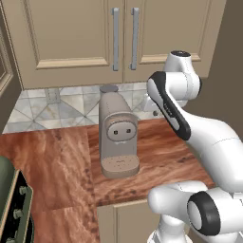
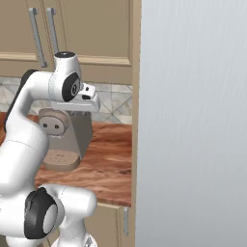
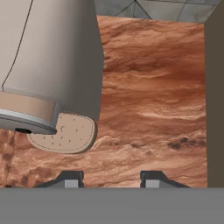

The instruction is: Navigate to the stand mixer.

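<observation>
Reddish wood desk in a rendered kitchen, carrying a tall beige-grey coffee machine at its middle. Seen over that machine from the hand view: tool with tips apart, clamped on nothing, pointing down at bare wood just right of the machine's drip tray. Behind the machine, a tiled backsplash; above it, beige cabinets with two grey handles. Right of the machine, a pale tall panel closing off the desk's end.

No mixer beside, behind or in front of the machine; position of the task's thing not to be told from here, so navigation judged unfinished. Likely risks: taking the coffee machine for the goal and stopping short, or, with the arm hanging close over the machine, clipping it while driving off. Left of the machine, a dark green appliance with knobs, cut off by the frame edge and hard to identify.
</observation>
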